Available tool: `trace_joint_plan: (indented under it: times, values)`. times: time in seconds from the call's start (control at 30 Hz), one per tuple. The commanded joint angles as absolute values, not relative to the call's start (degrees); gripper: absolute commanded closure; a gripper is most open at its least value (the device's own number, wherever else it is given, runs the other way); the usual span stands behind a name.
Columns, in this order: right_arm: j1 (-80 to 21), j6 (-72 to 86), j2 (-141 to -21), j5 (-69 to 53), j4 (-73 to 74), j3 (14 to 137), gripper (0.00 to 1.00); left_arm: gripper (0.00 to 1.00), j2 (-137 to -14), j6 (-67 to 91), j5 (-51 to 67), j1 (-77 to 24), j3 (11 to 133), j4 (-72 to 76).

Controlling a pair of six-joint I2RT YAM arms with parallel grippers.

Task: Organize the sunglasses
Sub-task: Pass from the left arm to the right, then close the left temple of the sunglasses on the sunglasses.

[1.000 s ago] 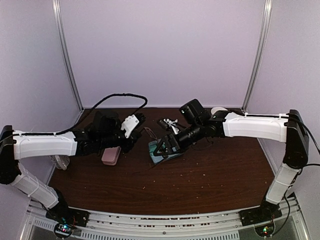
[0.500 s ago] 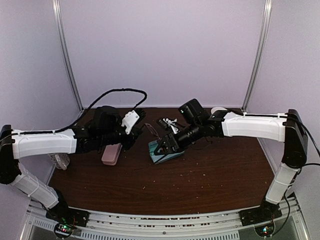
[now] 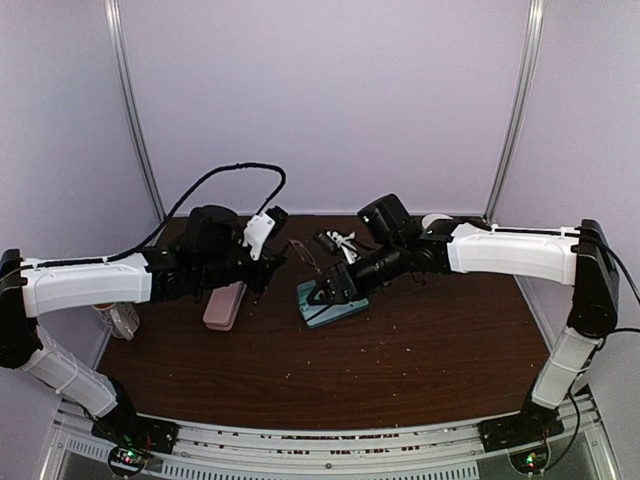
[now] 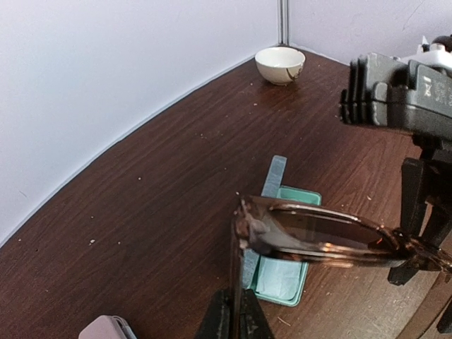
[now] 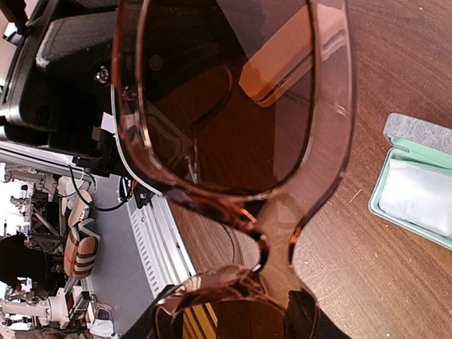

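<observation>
The reddish-brown translucent sunglasses hang in the air between both grippers, above the open teal case. My left gripper is shut on one temple arm of the sunglasses. My right gripper is shut on the sunglasses' front, at one lens next to the bridge. In the top view the left gripper and right gripper face each other with the sunglasses between them.
The teal case holds a light-blue cloth and also shows in the right wrist view. A pink case lies left of it. A white bowl stands at the back right. A clear object sits at the left edge.
My left gripper has risen and moved slightly back and right with the temple arm in it. The right gripper has barely shifted.
</observation>
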State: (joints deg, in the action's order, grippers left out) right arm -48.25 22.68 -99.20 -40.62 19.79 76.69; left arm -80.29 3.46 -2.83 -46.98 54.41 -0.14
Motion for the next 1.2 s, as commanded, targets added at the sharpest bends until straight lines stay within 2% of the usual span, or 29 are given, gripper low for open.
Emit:
trace_joint_plan:
  times: [0.0,0.17,0.33,0.73,1.17]
  values:
    - [-48.21,21.58,-96.53,-36.71,17.59,77.08,0.58,0.92,-79.14,6.55,1.76,-47.29,56.9,2.85]
    - [-48.25,21.27,-95.9,-35.77,17.05,77.01,0.58,0.85,-80.01,7.74,3.98,-47.29,57.3,3.77]
    - [-48.29,21.36,-95.55,-35.44,16.72,76.76,0.58,0.82,-80.2,9.61,7.44,-47.3,57.35,4.83]
    - [-48.2,20.93,-94.16,-35.57,15.45,74.83,0.59,0.81,-81.9,14.67,15.04,-47.29,55.89,13.33]
    - [-47.87,20.48,-91.76,-31.6,13.02,74.65,0.59,0.8,-82.07,18.19,28.93,-47.34,55.6,20.15]
